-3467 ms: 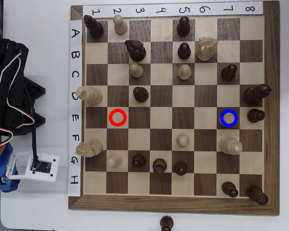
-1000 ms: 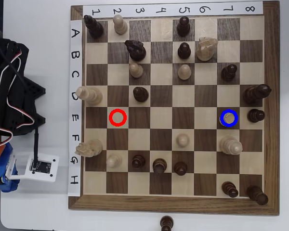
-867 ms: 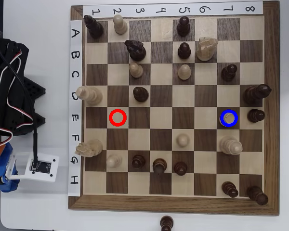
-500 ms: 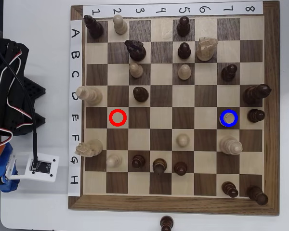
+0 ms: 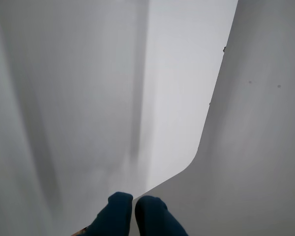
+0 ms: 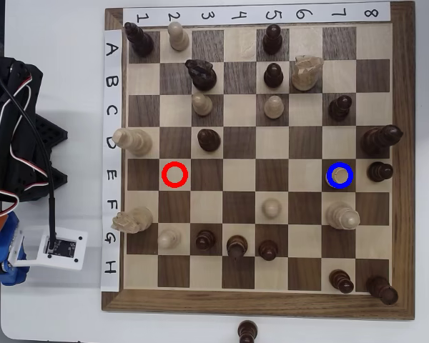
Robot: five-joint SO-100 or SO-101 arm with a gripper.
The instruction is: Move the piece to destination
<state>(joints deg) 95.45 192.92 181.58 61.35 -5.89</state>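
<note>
The piece, a small cream pawn, stands inside the blue ring on the destination, a dark square in row E, column 7 of the chessboard. A dark pawn sits on the next square to its right in the overhead view, and a taller cream piece on the square below it. Neither touches it.

Over the last few seconds nothing on the board has moved. Only the loose cables on the arm, at the left edge off the board, have shifted slightly. The red ring on a light square in column 2 is empty (probably where the pawn started). The task therefore looks complete, with the arm drawn back.

In the wrist view, the gripper shows two blue fingertips pressed nearly together, holding nothing, above a pale surface with a rounded corner.

There are no containers in view. The board simply carries its scattered pieces.
</note>
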